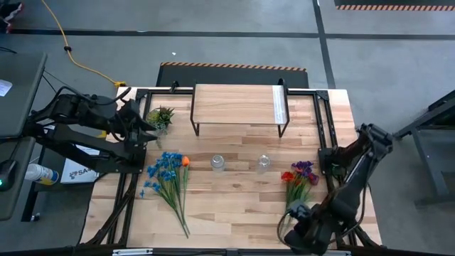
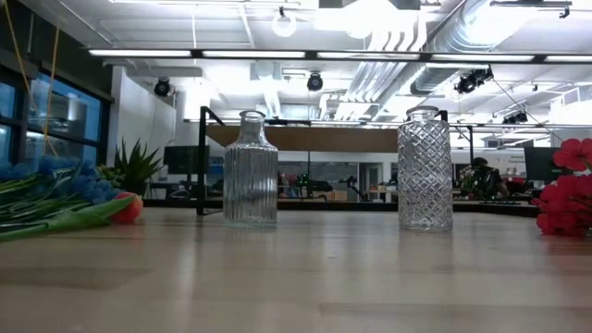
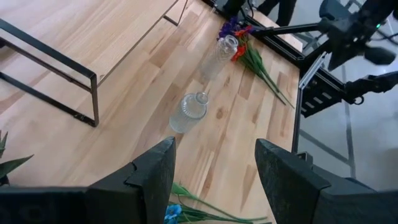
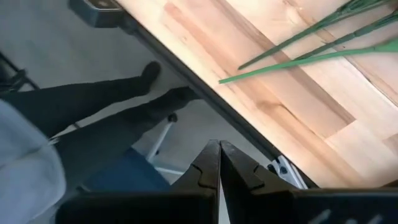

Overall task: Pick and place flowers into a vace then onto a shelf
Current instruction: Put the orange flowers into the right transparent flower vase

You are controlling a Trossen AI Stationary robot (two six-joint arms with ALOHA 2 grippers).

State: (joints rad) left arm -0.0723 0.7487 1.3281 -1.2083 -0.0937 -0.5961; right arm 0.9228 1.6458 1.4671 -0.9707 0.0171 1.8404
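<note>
The blue flowers [image 1: 166, 171], with one orange bloom, lie flat on the table [image 1: 234, 203] at about 8 o'clock from its middle, heads toward the far side and stems trailing toward the near edge; the red and purple flowers [image 1: 300, 176] lie at about 4 o'clock, stems likewise pointing to the near edge. Neither bunch is held. The left gripper [image 3: 214, 165] hovers high over the table, beyond the blue heads, with its fingers spread and nothing between them, so the step in hand looks like the first pick: it would do well to come down across the stems below the blooms, where they are bunched, rather than on the soft heads. Two clear glass vases stand upright near the middle, the ribbed vase [image 2: 251, 171] at 9 o'clock of the diamond-cut vase [image 2: 425, 169], and both are empty. The shelf [image 1: 238, 104] stands at 12 o'clock, bare on top, with a small potted plant [image 1: 161, 116] at its left end. The right gripper [image 4: 219, 165] is moving by the near edge, just right of the middle, fingers pressed together on nothing.
</note>
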